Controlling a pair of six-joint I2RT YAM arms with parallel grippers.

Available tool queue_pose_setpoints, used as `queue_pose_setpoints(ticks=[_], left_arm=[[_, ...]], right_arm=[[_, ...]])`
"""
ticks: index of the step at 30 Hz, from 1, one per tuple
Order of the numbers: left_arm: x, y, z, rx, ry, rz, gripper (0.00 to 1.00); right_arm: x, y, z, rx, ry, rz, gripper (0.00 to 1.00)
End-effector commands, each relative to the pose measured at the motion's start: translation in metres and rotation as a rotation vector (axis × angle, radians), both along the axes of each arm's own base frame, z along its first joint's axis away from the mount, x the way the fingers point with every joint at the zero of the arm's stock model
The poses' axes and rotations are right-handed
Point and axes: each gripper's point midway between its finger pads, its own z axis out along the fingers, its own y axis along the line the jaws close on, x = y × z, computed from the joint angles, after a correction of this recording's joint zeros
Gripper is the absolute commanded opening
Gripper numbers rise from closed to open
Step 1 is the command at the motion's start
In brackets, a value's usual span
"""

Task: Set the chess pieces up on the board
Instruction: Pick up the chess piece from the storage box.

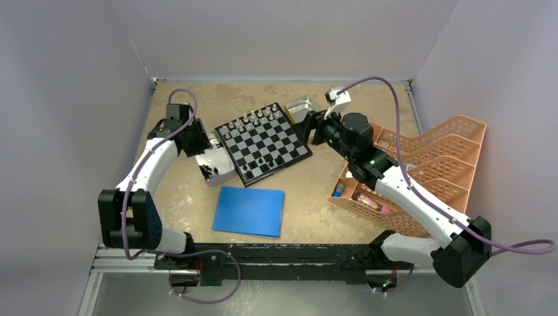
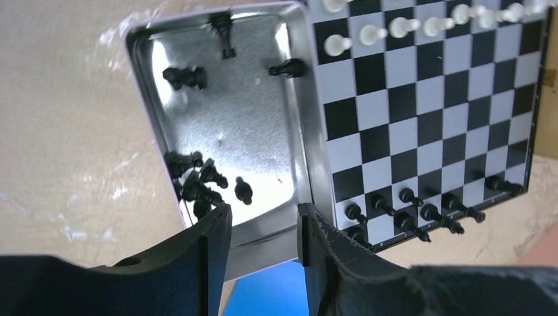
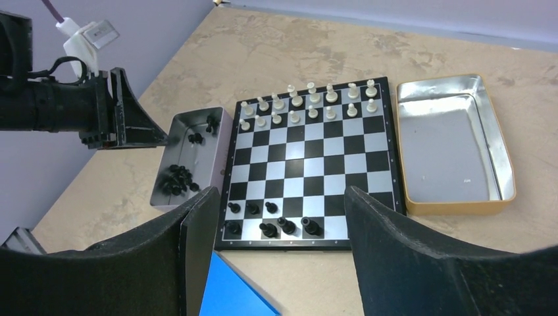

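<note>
Black chess pieces (image 2: pixel 197 184) lie in a heap in the shiny tin tray (image 2: pixel 250 125) that sits tight against the board (image 1: pixel 263 143), on the side by the left arm. More black pieces (image 3: pixel 270 220) stand in the two rows of the board nearest the arms, and the white pieces (image 3: pixel 309 102) stand in the two far rows. The left gripper (image 2: pixel 263 243) hangs over the tray, its fingers partly apart with nothing between them. The right gripper (image 3: pixel 276 243) is just off the board on the other side, wide apart and holding nothing too. The heap is the tricky bit, I think: the fingers are much fatter than one piece, so they may pinch two at once, or squeeze a lying piece so it pops out. A bump on the tray could shove the board and tip the ones that stand
</note>
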Motion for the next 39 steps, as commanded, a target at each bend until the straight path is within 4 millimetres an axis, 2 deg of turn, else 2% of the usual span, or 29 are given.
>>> queue_pose_setpoints(ticks=[1, 7, 14, 22, 28, 39], left_arm=[[-0.005, 0.009, 0.000, -0.043, 0.074, 0.206, 0.41], [-0.017, -0.008, -0.015, -0.233, 0.245, 0.458, 0.33], [-0.025, -0.032, -0.025, -0.311, 0.376, 0.498, 0.32], [-0.020, -0.007, -0.038, -0.123, 0.356, 0.523, 0.32], [-0.019, -0.001, -0.052, -0.073, 0.376, 0.527, 0.27], [-0.015, -0.010, -0.077, -0.063, 0.417, 0.482, 0.24]], right_arm=[[-0.003, 0.000, 0.019, 0.035, -0.042, 0.013, 0.71], [-0.003, -0.004, 0.018, 0.030, -0.035, -0.006, 0.70], [-0.004, -0.004, 0.018, 0.041, -0.024, -0.011, 0.68], [-0.005, -0.007, 0.019, 0.042, -0.024, -0.020, 0.68], [-0.004, -0.005, 0.019, 0.038, -0.023, -0.014, 0.68], [-0.004, -0.008, 0.022, 0.034, -0.032, -0.024, 0.68]])
